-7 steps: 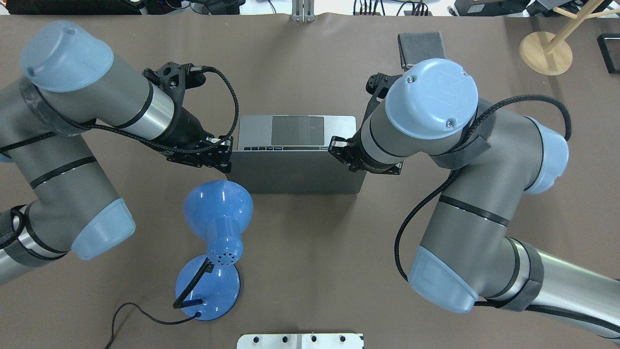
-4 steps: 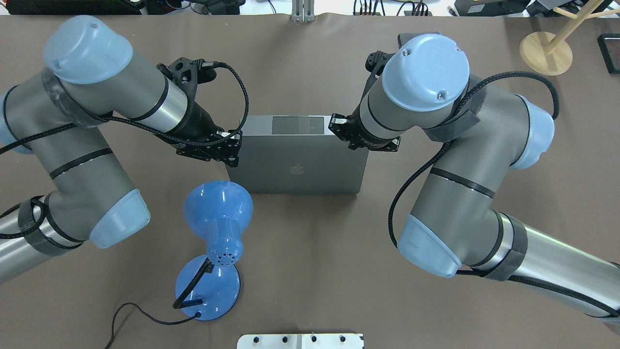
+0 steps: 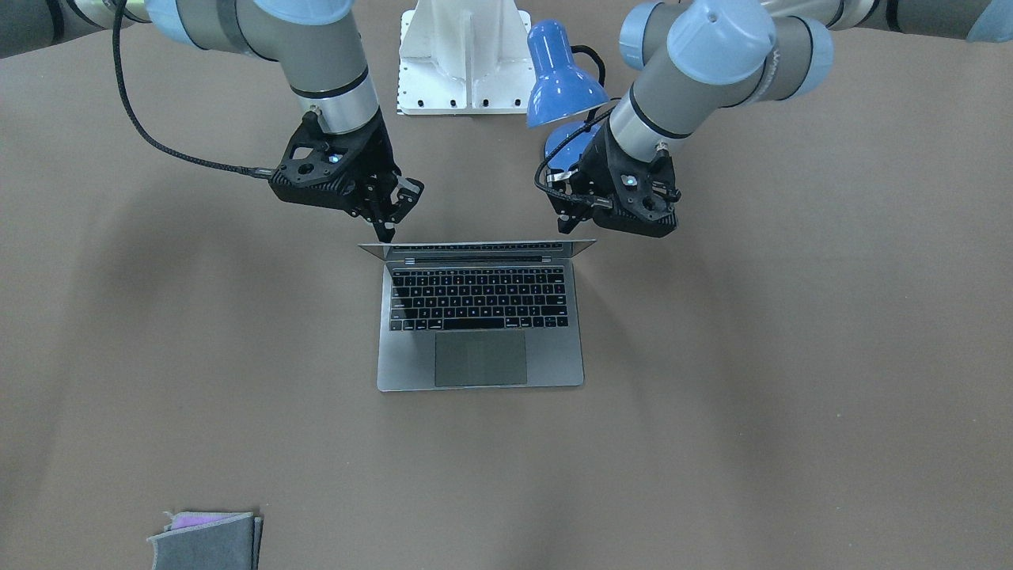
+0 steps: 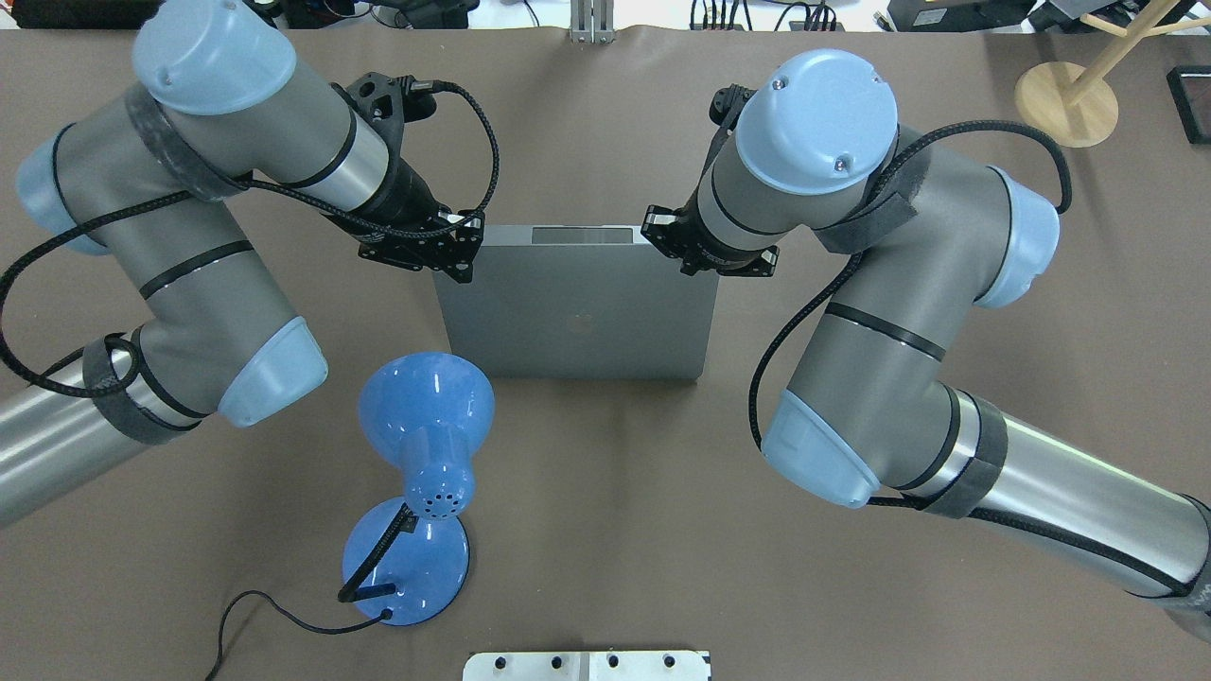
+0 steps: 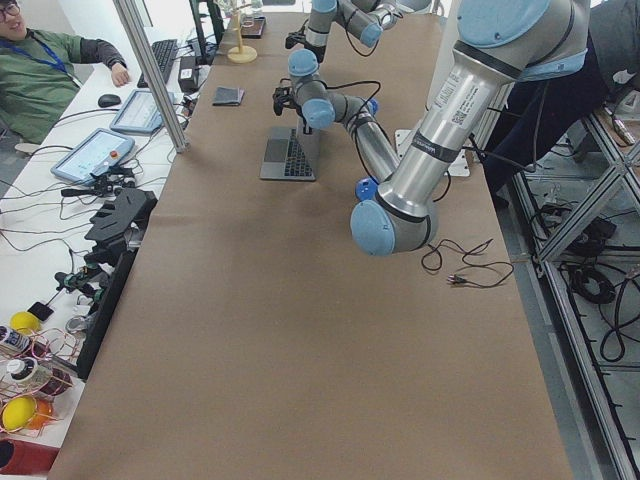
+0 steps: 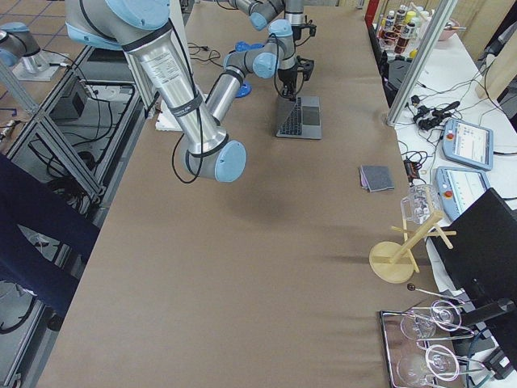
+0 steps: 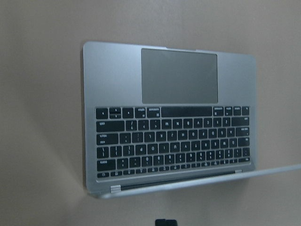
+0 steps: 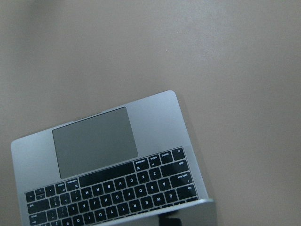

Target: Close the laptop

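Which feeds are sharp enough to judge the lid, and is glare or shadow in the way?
Front-facing view: sharp, the laptop evenly lit, only soft arm shadows on the table beside it. Overhead view: lid matte, no glare. Left wrist view: soft, key legends smeared. Right wrist view: keys crisper, near lid edge blurred.

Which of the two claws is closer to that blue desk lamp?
Left. The left gripper hangs close by the blue lamp, at the laptop's lid corner on that side; the right gripper is at the opposite lid corner, farther off.
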Controlling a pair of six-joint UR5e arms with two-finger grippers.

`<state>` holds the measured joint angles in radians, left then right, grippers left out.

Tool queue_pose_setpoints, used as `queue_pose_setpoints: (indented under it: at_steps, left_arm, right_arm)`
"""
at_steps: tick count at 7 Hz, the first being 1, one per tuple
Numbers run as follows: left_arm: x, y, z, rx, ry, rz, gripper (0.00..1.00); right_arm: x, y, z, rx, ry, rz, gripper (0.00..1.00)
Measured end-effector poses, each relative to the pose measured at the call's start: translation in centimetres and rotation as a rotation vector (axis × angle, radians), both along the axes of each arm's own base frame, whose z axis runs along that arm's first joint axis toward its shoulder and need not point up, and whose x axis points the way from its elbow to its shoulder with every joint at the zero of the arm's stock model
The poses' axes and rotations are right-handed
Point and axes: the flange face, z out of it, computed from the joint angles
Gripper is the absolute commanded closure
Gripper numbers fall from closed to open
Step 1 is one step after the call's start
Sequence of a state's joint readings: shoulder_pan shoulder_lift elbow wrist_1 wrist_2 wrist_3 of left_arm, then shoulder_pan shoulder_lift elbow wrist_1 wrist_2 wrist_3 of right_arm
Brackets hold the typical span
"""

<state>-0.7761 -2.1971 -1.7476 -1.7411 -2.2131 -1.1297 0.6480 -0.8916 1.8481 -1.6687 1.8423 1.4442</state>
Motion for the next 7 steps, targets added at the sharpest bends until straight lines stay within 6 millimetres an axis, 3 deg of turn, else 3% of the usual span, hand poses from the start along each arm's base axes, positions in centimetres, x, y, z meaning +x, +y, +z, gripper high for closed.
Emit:
queue_pose_setpoints:
  at_steps: [2,4,7]
  left_arm:
    - [0.7,-2.5,-0.2,0.013,-0.023,-0.017,1.0]
    - [1.6,-4.6,-0.3,0.023,-0.045,-0.025,1.0]
    - [2.4,-7.0,0.7,0.045,-0.089,-0.048,1.0]
  right_arm:
    - [-0.4,-1.0,0.1,-0.004,0.011,0.005,1.0]
    - [-1.5,-3.4,0.2,-0.014,0.032,0.016,1.0]
    - [-3.4,-7.2,2.0,-0.006,0.026,0.037,1.0]
